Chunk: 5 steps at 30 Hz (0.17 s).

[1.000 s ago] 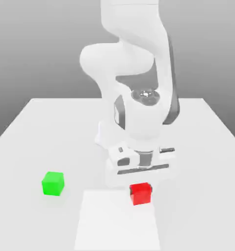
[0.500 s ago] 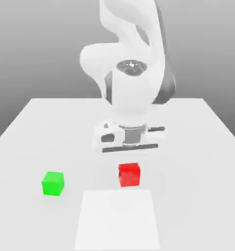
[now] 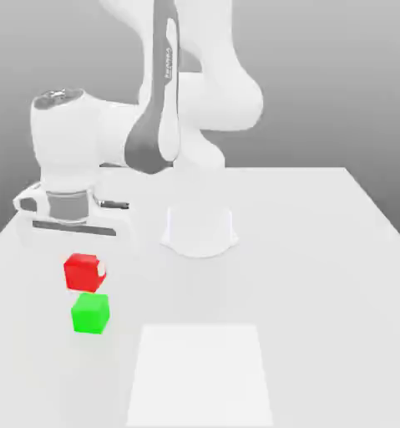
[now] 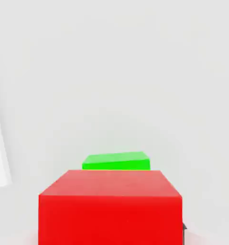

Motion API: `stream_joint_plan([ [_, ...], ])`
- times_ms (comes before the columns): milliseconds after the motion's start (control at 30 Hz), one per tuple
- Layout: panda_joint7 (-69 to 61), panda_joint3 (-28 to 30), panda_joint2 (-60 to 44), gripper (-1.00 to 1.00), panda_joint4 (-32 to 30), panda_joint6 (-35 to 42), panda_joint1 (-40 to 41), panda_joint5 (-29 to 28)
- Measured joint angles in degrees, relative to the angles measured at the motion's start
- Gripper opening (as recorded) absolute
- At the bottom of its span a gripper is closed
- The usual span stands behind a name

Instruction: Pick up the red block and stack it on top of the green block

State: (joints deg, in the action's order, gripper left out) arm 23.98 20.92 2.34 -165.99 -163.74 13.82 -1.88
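White table (image 3: 320, 251): end effector (image 3: 86, 272) pinching red block (image 3: 82, 272) above green block (image 3: 90, 313).

In the hand view the red block (image 4: 110, 206) runs off the picture's edge, so its lower faces are cut away, and it covers most of the green block (image 4: 116, 161), of which a thin strip shows. In the exterior view the end effector (image 3: 84, 266) has its fingers mostly hidden behind the red block (image 3: 83, 272); a pale pad peeks out beside the cube, too small to tell the grip. The arm's upper links leave that picture's top
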Motion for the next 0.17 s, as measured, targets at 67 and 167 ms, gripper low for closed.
stream_joint_plan([
  [67, -3.33, -1.06, -3.77, 1.00, 0.12, -3.40, 0.08, 4.77],
  [167, -3.33, -1.06, -3.77, 1.00, 0.12, -3.40, -0.13, 4.77],
])
